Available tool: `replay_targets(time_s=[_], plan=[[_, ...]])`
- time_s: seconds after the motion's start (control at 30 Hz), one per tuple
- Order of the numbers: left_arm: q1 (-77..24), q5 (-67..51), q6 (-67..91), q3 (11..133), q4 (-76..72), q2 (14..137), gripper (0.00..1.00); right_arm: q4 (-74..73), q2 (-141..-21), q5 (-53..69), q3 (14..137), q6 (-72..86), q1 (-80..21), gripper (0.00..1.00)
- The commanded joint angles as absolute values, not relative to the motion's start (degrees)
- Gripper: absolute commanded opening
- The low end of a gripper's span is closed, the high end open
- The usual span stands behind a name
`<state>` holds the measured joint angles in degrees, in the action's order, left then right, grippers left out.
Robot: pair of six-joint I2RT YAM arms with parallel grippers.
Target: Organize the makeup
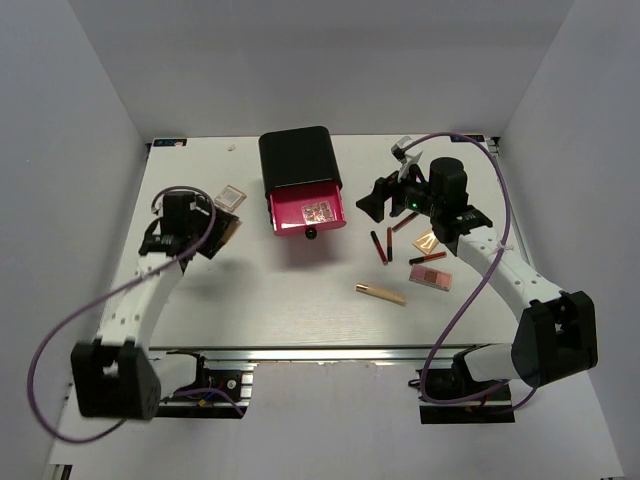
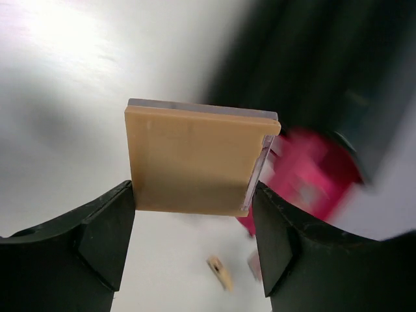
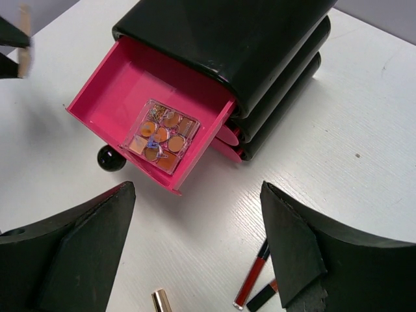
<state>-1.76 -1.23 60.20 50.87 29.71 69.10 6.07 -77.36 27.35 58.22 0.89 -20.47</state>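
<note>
Over the counter's left side, the left gripper [image 2: 194,198] grasps a beige square compact [image 2: 195,159] by two opposite edges. Beside the black box [image 1: 297,157], the right gripper [image 3: 198,214] hangs spread and empty. A small palette [image 3: 161,135] lies in the open pink drawer [image 3: 117,84]; lip sticks [image 1: 380,245] lie toward the counter's right side.

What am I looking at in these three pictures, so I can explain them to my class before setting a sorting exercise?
Two robot arms are bolted at the near edge of a table; each ends in two-finger jaws. The wide picture looks down from above; the other two come from cameras on the wrists. The left jaws clamp a tan square compact. The right jaws stand open and empty, facing the black box, whose pink drawer is pulled out with a small palette inside. Loose on the table: a second compact, dark-red lip sticks, a pink palette and a gold stick.
</note>
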Motion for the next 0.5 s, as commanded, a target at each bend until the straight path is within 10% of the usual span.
replay_targets(time_s=[0.0, 0.47], plan=[[-8.3, -4.7, 56.8, 46.7, 17.4, 57.1, 0.00, 6.3, -77.7, 28.3, 60.4, 0.4, -20.0, 0.83], [-33.0, 7.6, 42.6, 77.9, 29.0, 87.4, 0.02, 3.9, -76.3, 26.7, 60.0, -1.7, -19.8, 0.83]])
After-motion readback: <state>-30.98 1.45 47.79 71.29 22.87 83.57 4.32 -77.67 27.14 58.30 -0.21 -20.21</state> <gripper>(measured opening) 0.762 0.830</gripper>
